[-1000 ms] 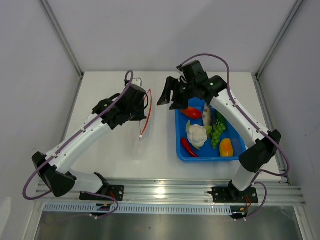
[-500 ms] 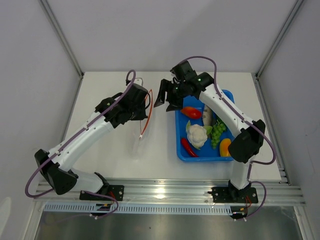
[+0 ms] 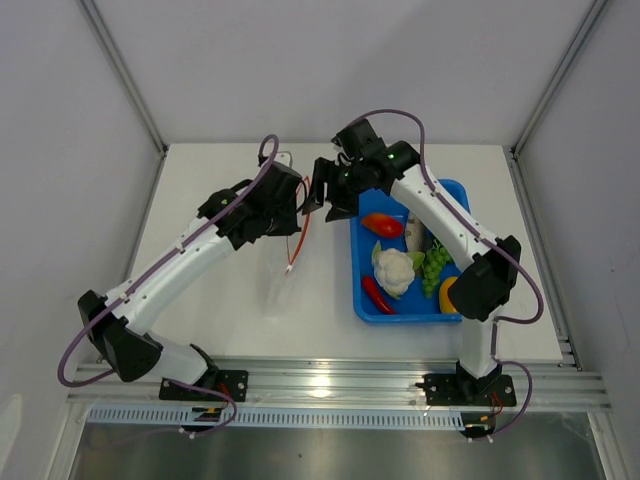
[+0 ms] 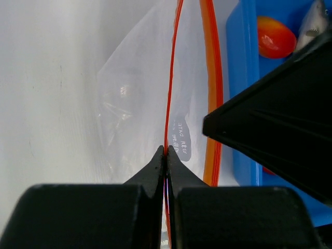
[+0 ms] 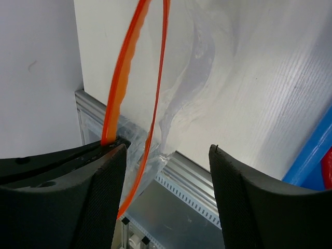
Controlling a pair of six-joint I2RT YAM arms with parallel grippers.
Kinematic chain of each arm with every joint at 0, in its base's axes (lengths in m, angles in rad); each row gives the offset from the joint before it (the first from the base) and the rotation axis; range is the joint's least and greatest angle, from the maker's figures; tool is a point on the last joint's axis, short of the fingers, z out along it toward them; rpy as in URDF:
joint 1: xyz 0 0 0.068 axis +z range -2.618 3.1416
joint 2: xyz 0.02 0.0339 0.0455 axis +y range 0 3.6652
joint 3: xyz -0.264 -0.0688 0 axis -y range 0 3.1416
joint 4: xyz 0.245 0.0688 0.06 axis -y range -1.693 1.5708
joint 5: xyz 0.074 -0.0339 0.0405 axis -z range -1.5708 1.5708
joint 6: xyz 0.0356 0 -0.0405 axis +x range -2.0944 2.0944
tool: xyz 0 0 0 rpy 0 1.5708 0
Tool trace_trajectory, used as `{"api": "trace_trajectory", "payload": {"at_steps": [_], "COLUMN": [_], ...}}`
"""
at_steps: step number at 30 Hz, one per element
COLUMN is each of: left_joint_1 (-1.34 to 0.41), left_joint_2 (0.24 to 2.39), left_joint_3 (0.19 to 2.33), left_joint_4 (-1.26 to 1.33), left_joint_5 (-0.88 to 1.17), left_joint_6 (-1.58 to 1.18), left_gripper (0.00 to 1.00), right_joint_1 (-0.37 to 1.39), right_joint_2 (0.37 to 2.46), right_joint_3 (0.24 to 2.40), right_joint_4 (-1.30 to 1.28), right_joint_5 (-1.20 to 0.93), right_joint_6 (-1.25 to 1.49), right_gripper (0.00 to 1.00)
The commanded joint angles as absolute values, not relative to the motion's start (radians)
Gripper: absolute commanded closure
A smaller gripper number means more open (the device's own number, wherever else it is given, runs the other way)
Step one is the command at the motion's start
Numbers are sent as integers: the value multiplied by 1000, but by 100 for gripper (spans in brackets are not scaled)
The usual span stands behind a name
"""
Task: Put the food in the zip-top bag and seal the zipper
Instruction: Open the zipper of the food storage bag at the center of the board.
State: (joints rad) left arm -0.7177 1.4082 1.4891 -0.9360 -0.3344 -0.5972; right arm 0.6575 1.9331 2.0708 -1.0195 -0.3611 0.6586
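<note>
Left gripper (image 4: 166, 155), fully closed, pinches the zipper (image 4: 174, 93) of the zip-top bag (image 4: 135, 104). Right gripper (image 5: 167, 155), jaws apart, holds nothing, with the bag's mouth just ahead.

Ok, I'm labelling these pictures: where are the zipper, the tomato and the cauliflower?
zipper (image 4: 214, 78), left wrist view, middle of orange strip.
tomato (image 3: 383, 224), top external view, red body's centre.
cauliflower (image 3: 395, 270), top external view, white head.

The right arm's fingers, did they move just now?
Yes. The right fingers slid left, off the blue tray's far corner, toward the zip-top bag.
</note>
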Motion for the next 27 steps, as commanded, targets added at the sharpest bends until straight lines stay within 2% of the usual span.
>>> {"api": "trace_trajectory", "payload": {"at_steps": [1, 4, 7, 8, 10, 11, 13, 21, 27], "left_joint_1": [-724, -723, -723, -723, -723, -721, -718, -706, -689], "left_joint_2": [1417, 1419, 1410, 1407, 1401, 1393, 1384, 1293, 1282], "left_joint_3": [1557, 1571, 1565, 1563, 1548, 1545, 1531, 1388, 1356], "left_joint_4": [-913, -916, -908, -905, -899, -902, -911, -880, -842], "left_joint_5": [-321, -311, -308, -308, -308, -308, -307, -204, -118], "left_joint_6": [-589, -589, -588, -586, -580, -580, -581, -595, -598], "left_gripper": [99, 99, 99, 99, 99, 99, 99, 99, 99], "right_joint_1": [670, 680, 681, 681, 677, 675, 670, 672, 727], "right_joint_2": [1973, 1986, 1993, 1993, 1990, 1987, 1971, 1884, 1847], "right_joint_3": [2112, 2108, 2094, 2089, 2073, 2062, 2017, 1839, 1835], "right_joint_4": [-1037, -1042, -1060, -1065, -1090, -1097, -1103, -1029, -967], "right_joint_5": [-396, -393, -374, -371, -348, -338, -312, -198, -201], "right_joint_6": [650, 646, 641, 635, 611, 601, 562, 442, 399], "right_gripper": [34, 39, 51, 63, 78, 92, 100, 100, 100]}}
